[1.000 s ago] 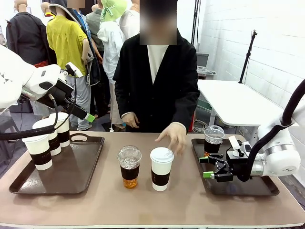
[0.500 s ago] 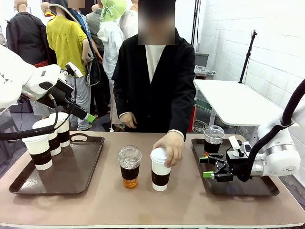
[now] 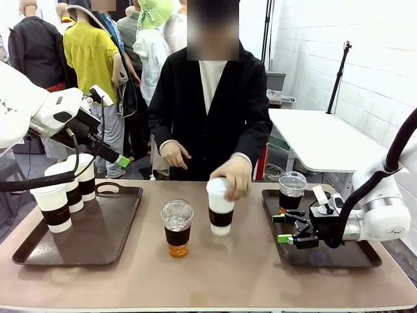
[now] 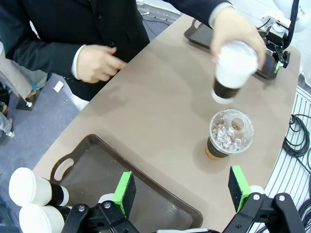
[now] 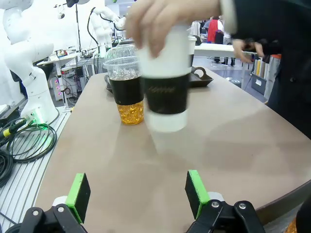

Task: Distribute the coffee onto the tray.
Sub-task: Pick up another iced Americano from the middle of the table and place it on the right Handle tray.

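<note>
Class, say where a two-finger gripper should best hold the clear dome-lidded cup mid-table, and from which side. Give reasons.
Probably grip the clear cup across its dark sleeve, fingers level, coming from the robot's left. It stands upright, its dome lid offers no hold, and the person's hand holds a white paper cup on its right.

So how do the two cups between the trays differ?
The white paper cup is opaque, with a white lid; the clear cup shows ice and amber drink under a dome. The paper cup is held above the table by the person's hand; the clear cup stands upright on it. Both wear dark sleeves.
</note>
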Available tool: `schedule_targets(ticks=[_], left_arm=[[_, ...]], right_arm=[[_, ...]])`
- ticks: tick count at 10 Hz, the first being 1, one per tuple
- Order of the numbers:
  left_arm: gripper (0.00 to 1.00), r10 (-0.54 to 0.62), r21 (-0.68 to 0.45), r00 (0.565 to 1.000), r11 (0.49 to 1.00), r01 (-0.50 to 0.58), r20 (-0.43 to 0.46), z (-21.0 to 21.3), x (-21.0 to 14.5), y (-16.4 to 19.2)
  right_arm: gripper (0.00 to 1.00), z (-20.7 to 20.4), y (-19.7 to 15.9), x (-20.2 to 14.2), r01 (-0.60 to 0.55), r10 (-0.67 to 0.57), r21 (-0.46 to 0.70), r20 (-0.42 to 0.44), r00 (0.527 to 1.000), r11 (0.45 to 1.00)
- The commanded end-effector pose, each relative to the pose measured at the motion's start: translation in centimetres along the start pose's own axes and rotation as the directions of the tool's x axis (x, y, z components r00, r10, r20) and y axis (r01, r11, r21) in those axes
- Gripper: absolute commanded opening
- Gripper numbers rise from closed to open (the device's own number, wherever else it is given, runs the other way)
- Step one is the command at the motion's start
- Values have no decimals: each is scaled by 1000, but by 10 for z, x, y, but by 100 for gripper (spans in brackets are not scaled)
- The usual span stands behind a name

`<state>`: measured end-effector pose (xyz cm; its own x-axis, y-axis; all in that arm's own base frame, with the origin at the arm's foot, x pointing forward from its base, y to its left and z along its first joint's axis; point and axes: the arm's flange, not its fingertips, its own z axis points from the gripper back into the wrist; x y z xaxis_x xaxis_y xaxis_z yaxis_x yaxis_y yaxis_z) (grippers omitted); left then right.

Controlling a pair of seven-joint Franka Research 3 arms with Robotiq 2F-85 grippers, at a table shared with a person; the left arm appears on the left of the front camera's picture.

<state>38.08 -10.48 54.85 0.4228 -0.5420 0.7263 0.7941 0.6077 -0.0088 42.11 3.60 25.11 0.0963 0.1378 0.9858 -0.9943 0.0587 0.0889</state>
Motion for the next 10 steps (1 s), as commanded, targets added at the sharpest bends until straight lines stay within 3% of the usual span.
schedule_targets(ticks=[1,10], left_arm=[[100,4,-8,1000,1000,-4,0,0,-1,1],[100,4,-8,1000,1000,-4,0,0,-1,1]], right_arm=[[100,0,2,1,-2,2,-1,-3,1000,1000],[100,0,2,1,-2,2,-1,-3,1000,1000]])
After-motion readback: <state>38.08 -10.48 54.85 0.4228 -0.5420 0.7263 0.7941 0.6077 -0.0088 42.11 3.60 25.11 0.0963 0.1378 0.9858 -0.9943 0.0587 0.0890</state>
